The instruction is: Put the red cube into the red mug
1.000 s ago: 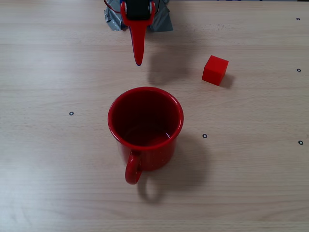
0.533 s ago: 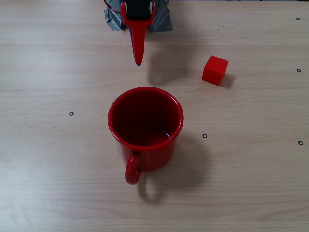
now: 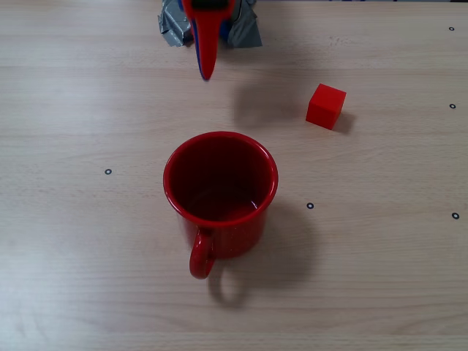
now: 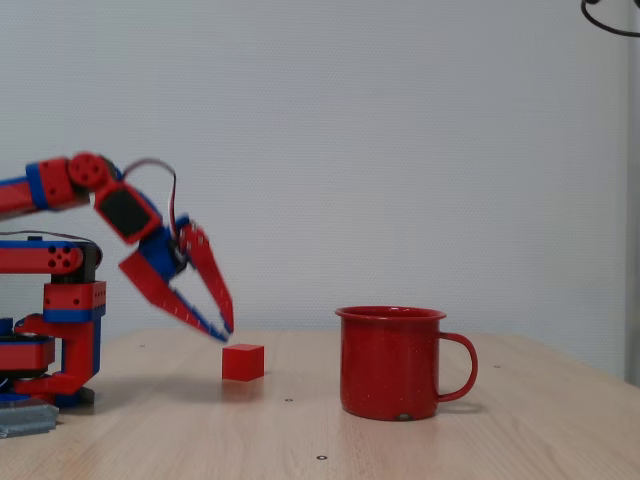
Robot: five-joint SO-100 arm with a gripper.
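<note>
Tool [image 3: 207, 73] has pulled back toward the top edge, jaws shut and empty, with the red cube [image 3: 325, 106] off to its lower right, well apart.

Red mug [image 3: 220, 191] stands upright at centre of the wooden table [image 3: 380, 278], handle at 6 o'clock, interior empty. Red cube [image 3: 325, 106] rests on the table at 2 o'clock from the mug, well apart. Gripper [image 3: 207, 73] enters at 12 o'clock, tip pointing toward the mug, clear of both.
</note>
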